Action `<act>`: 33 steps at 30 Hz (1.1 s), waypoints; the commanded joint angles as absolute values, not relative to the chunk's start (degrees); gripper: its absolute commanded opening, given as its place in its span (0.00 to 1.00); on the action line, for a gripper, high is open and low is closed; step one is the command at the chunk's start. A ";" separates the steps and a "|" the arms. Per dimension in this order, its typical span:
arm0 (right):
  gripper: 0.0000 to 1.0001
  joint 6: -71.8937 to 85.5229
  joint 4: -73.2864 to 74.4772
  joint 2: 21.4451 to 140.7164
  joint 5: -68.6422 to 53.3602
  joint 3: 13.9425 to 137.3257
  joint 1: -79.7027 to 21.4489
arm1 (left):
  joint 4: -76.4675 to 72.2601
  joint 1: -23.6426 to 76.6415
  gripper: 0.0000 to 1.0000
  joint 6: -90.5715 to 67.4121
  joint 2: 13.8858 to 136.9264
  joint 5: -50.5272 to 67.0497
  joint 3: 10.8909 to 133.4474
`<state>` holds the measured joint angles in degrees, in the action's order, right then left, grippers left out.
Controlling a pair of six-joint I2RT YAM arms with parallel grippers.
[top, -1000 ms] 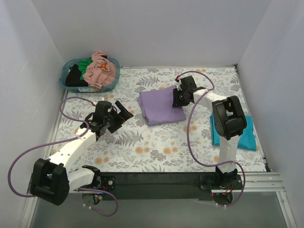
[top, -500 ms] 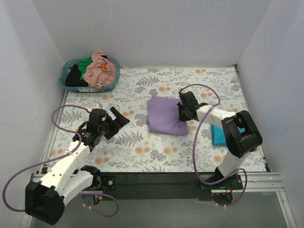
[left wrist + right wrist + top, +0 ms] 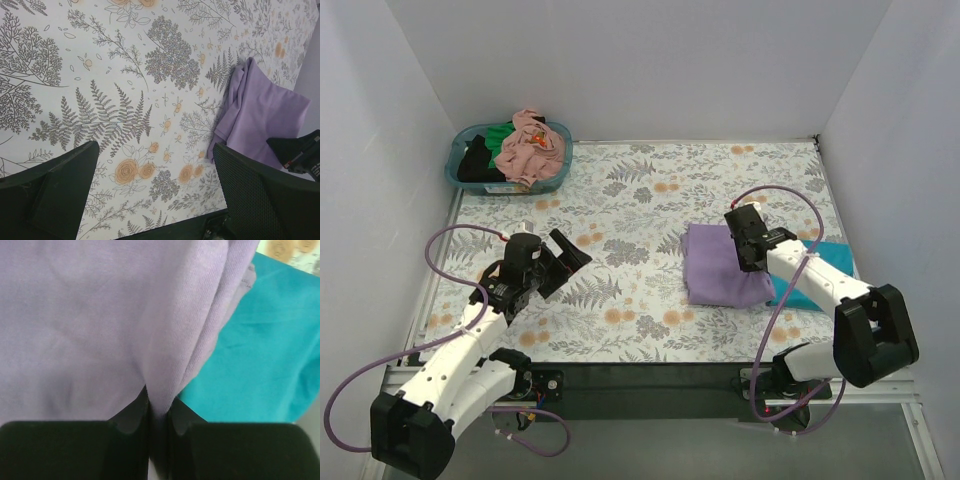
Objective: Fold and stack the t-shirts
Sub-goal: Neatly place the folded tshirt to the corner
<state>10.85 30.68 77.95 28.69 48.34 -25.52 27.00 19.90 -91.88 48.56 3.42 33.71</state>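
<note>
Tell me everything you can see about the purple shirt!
The purple shirt is soft, plain lavender cloth, folded into a rough rectangle with a few creases. It lies on the flowery table cover, toward the right side. The right hand is shut on a pinched ridge of cloth near the shirt's right edge. That edge reaches the teal shirt beside it.
</note>
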 commanded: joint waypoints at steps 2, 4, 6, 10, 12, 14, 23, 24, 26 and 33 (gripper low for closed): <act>0.01 4.76 35.24 74.53 37.08 52.46 -24.53 | 28.30 20.13 0.98 -90.70 49.22 2.29 35.24; 0.01 3.70 37.17 73.40 38.40 53.78 -24.08 | 28.30 20.04 0.98 -90.70 49.83 2.11 35.77; 0.01 2.47 39.27 72.51 38.76 55.27 -23.56 | 28.30 20.13 0.98 -90.62 50.18 2.11 36.12; 0.01 0.09 40.25 69.53 37.97 57.30 -22.15 | 28.83 20.13 0.98 -90.00 50.63 1.41 37.18; 0.01 0.09 40.87 68.91 37.53 58.35 -21.19 | 28.83 20.04 0.98 -89.82 50.63 1.41 37.35; 0.01 -1.57 41.92 68.21 36.74 59.76 -20.48 | 28.83 20.04 0.98 -89.65 50.63 1.32 37.44; 0.01 -2.46 48.78 68.20 38.23 65.99 -17.49 | 28.13 20.04 0.98 -89.65 51.24 1.41 37.62; 0.01 -2.72 49.48 68.38 38.23 66.79 -17.23 | 28.13 20.04 0.98 -89.65 51.41 1.49 37.53; 0.01 -3.34 50.09 68.47 37.44 67.93 -16.79 | 28.12 20.04 0.98 -89.65 51.50 1.41 37.62; 0.01 -4.92 50.89 67.85 35.69 70.84 -14.94 | 28.04 20.04 0.98 -89.82 51.06 0.79 37.27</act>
<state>-3.31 50.57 69.25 35.33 67.48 -15.92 28.05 19.90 -90.39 51.77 1.87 35.66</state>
